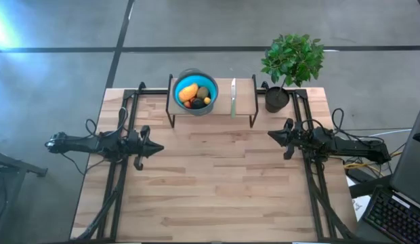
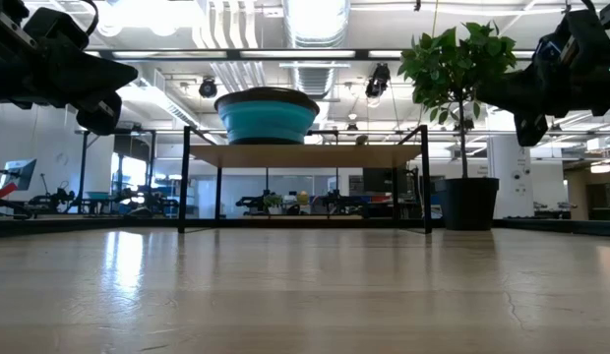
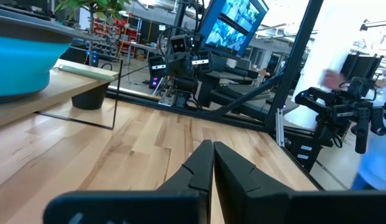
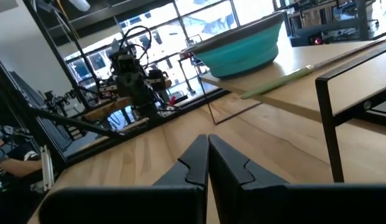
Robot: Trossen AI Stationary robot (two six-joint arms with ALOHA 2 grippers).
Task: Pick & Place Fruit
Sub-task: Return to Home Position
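Observation:
The fruit lie in the round blue bowl [image 1: 195, 91] on a raised wooden shelf [image 1: 244, 102] at the table's far middle: an elongated orange-yellow piece [image 1: 187, 93], an olive-brown oval [image 1: 202, 92], a black round one [image 1: 197, 103], a tiny red one [image 1: 188, 104] and a tiny orange one [image 1: 207, 101]. My left gripper [image 1: 159, 147] is shut and empty above the table's left side. My right gripper [image 1: 270, 135] is shut and empty above the right side. Both sit well short of the shelf.
A slim green-handled knife [image 1: 233, 96] lies on the shelf right of the bowl. A potted plant [image 1: 289, 68] stands at the far right corner. The shelf stands on thin black legs [image 2: 183, 177]. Bare wooden table [image 1: 217, 183] lies between and in front of the arms.

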